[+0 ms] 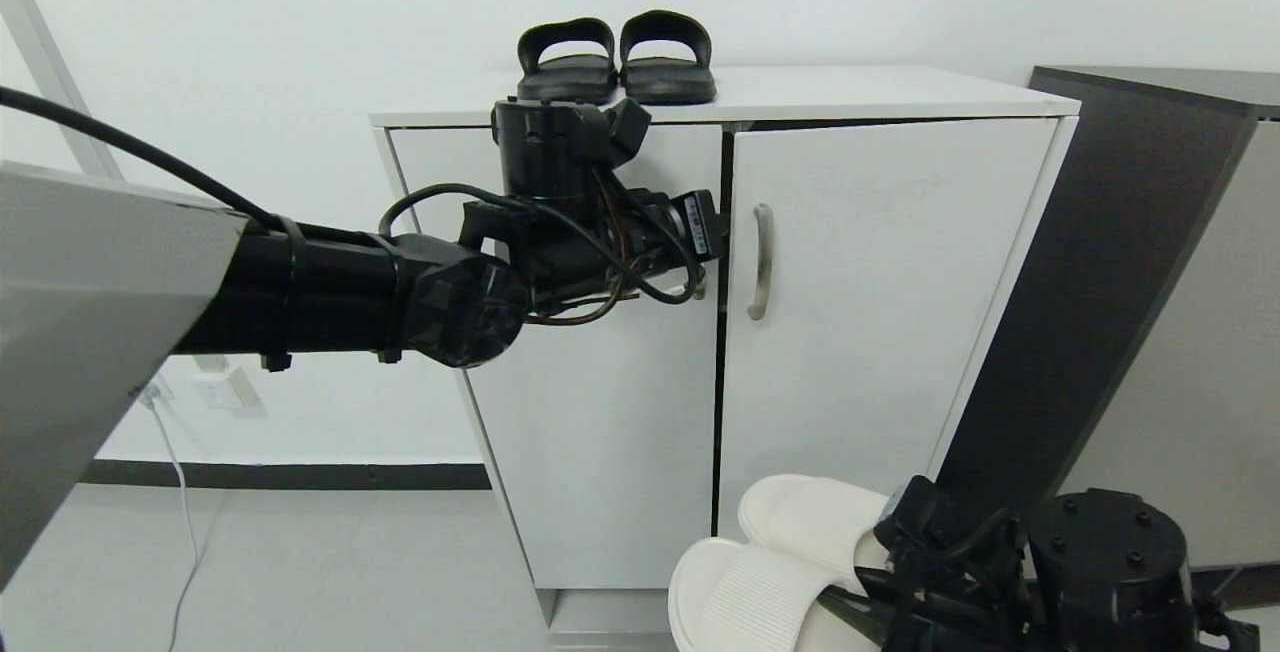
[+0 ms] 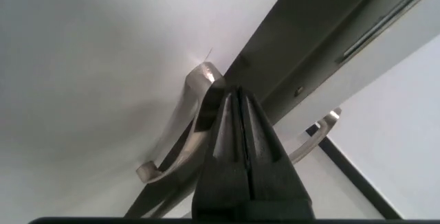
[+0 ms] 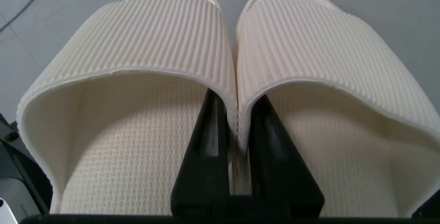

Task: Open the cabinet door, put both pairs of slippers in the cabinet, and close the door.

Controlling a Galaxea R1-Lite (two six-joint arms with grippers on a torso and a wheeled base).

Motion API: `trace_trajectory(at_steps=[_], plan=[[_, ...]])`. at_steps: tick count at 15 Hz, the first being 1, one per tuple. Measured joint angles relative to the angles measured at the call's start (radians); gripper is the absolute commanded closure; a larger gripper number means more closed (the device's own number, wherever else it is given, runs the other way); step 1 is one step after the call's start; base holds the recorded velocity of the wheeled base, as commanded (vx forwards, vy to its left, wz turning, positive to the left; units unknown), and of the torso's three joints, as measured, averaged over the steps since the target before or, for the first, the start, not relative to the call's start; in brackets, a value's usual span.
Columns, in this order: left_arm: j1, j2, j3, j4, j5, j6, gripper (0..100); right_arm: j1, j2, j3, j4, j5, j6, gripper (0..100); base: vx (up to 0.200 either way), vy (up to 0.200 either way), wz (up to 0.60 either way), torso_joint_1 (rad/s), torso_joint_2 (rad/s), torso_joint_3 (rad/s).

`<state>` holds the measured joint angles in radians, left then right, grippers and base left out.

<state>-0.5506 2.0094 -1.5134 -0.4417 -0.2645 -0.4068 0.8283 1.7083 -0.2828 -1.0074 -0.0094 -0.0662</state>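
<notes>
A white two-door cabinet (image 1: 600, 432) stands before me, with a pair of black slippers (image 1: 617, 57) on its top. My left gripper (image 1: 705, 262) is at the inner edge of the left door. In the left wrist view its fingers (image 2: 237, 114) are shut together, tips right beside the left door's curved metal handle (image 2: 199, 83). A narrow dark gap separates the two doors. Low in front of the right door, my right gripper (image 1: 880, 572) holds a pair of white slippers (image 1: 770, 562). It is shut (image 3: 237, 124) on their two adjoining inner walls, one finger inside each slipper (image 3: 137, 59).
The right door's handle (image 1: 762, 262) is also visible in the left wrist view (image 2: 323, 124). A dark grey cabinet (image 1: 1150, 282) stands close on the right. On the left, a wall socket (image 1: 215, 387) with a cable hangs above open grey floor.
</notes>
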Motion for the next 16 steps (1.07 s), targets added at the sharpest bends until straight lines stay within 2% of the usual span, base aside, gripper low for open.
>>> trace_trajectory(at_steps=[3,5,7,10,13,16], plan=[[-0.006,0.000,0.006,0.001,0.040,-0.010,100,0.004,0.009,0.003,0.000,0.000,0.000,100,-0.200,0.000,0.00,0.004,0.00,0.001],[-0.043,-0.008,0.034,-0.004,0.084,-0.009,100,0.008,0.014,0.002,-0.001,0.002,0.000,100,-0.200,0.000,0.00,0.002,0.00,0.005],[-0.095,-0.039,0.095,-0.024,0.092,-0.006,100,0.016,0.019,0.002,0.000,0.002,0.000,100,-0.200,0.000,0.00,0.007,0.00,0.002],[-0.134,-0.094,0.185,-0.100,0.092,-0.001,100,0.023,0.022,0.002,-0.001,0.002,0.000,100,0.000,0.000,0.00,0.000,0.00,0.000],[-0.096,-0.105,0.194,-0.107,0.085,0.021,100,0.025,0.023,0.002,-0.001,0.000,0.000,100,0.000,0.000,0.00,0.000,0.00,0.000],[-0.036,-0.049,0.087,-0.142,0.053,0.018,100,0.026,0.025,0.003,-0.001,0.000,0.000,100,0.000,0.000,0.00,0.000,0.00,0.000]])
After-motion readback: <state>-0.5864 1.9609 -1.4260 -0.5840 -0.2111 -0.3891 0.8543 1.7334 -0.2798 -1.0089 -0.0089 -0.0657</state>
